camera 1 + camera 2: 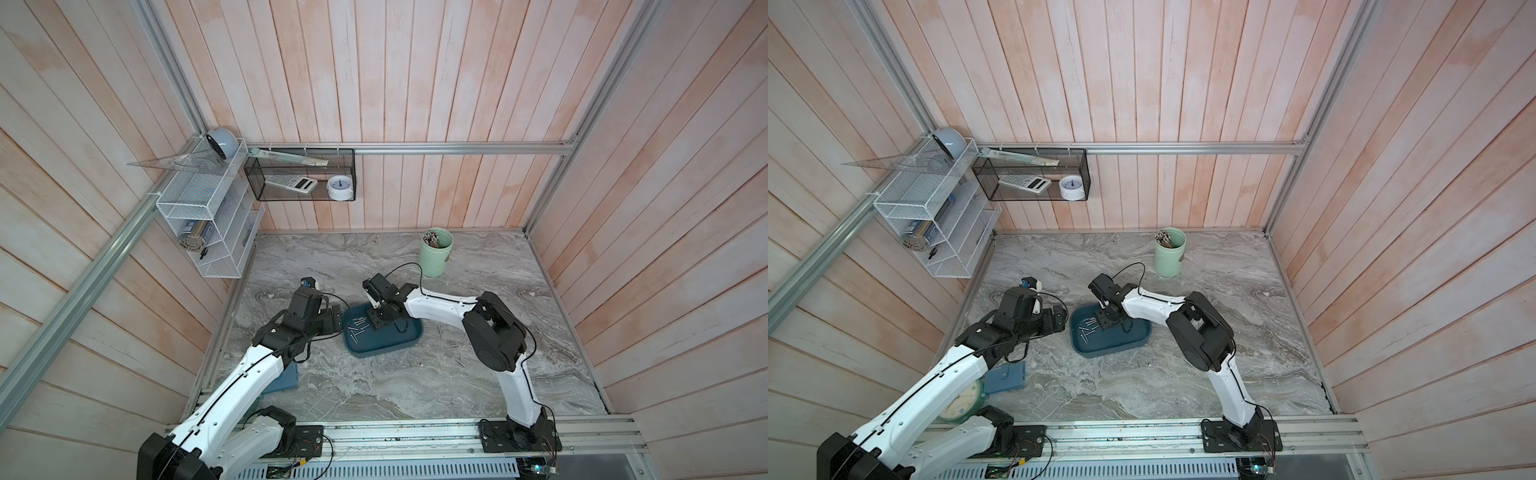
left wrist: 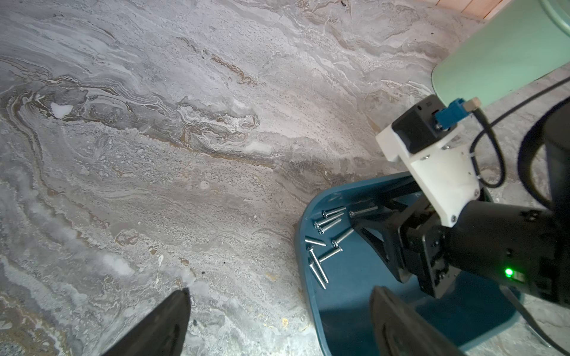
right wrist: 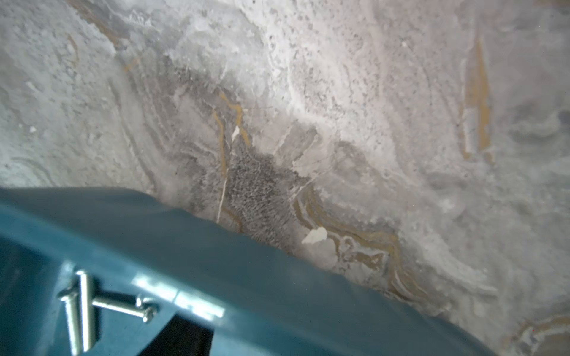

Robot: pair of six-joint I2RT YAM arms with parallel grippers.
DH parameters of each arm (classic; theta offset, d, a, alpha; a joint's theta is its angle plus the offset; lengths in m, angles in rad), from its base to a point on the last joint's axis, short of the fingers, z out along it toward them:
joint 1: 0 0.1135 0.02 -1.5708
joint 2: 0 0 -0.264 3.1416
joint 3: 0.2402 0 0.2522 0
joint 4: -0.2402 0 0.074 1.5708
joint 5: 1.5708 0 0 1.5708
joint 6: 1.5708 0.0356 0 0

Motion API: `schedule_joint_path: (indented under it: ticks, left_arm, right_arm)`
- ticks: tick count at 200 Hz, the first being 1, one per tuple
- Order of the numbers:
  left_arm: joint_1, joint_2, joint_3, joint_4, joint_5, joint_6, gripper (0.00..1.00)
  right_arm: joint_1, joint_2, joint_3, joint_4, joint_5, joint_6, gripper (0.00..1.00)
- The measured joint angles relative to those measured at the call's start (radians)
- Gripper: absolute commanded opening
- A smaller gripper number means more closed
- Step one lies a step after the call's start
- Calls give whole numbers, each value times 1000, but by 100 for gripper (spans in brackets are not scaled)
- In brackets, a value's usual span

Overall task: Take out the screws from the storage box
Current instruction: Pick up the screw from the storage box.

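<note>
right gripper (image 1: 376, 321) sits in the box (image 2: 345, 308) by the screws (image 2: 327, 240); can't tell its jaws. left gripper (image 2: 279, 292) just left of it, jaws spread.

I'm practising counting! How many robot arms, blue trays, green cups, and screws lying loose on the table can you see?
Arms: 2
Tray: 1
Cup: 1
Loose screws: 3
Total: 7

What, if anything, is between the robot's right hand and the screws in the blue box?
Nothing that shows. The right hand is down inside the storage box, right next to the screws, with only bare box floor between them.
</note>
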Motion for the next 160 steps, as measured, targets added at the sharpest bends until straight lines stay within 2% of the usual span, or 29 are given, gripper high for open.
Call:
schedule_joint_path:
  ticks: [34, 86, 122, 160]
  left_arm:
    - [0, -1, 0, 0, 0, 0, 96]
    - [0, -8, 0, 1, 0, 0, 96]
    - [0, -9, 0, 1, 0, 0, 96]
    - [0, -13, 0, 1, 0, 0, 96]
  right_arm:
    - [14, 0, -6, 22, 40, 56, 67]
    - [24, 0, -13, 45, 75, 174, 67]
    - [33, 1, -15, 52, 111, 225, 57]
    - [36, 5, -6, 27, 134, 254, 57]
